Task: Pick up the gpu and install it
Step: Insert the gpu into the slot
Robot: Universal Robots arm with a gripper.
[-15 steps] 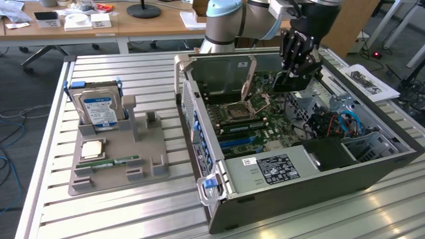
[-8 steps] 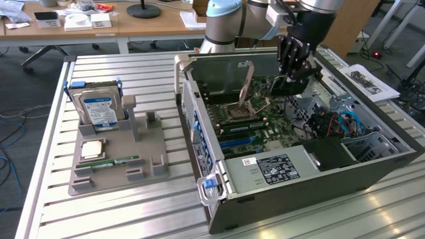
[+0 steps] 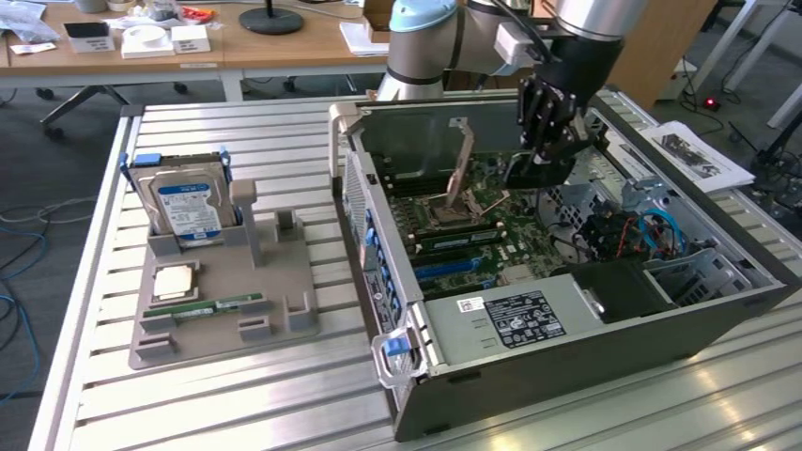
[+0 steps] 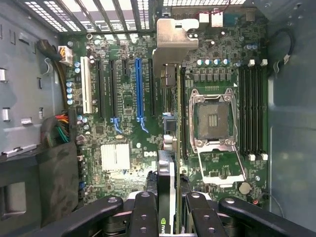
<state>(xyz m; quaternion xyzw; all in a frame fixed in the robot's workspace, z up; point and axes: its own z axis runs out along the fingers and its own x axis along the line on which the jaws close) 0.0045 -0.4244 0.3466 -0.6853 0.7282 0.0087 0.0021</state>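
1. A robot arm's gripper [image 3: 551,152] reaches down into the open computer case [image 3: 564,352], which lies on its side on a slatted metal table [image 3: 251,141].
2. The claw is clamped on the gpu [image 3: 534,174]. The fingers [image 3: 542,108] press its two faces, and the card hangs below them inside the case, over the motherboard [image 3: 476,230].
3. In the wrist view the gripper [image 4: 170,203] holds the gpu [image 4: 167,170] edge-on, so only its thin top edge shows, running away from the fingers [image 4: 143,215] toward the case's vented wall.
4. The card's edge lines up between the expansion slots and the empty processor socket [image 4: 214,118]. The long blue slot [image 4: 139,91] lies just beside it and is bare.
5. Whether the card's lower edge touches the motherboard [image 4: 123,138] cannot be told from either view.
6. Inside the case, the labelled power supply [image 3: 508,319] sits at the end nearest the exterior camera, well apart from the gpu.
7. Outside the case, on the exterior view's left, a grey holder [image 3: 295,282] rests on the table (it carries the other parts). A hard drive [image 3: 188,209] stands upright in it, with a processor chip [image 3: 176,280] and a narrow memory stick [image 3: 216,307] lying flat.
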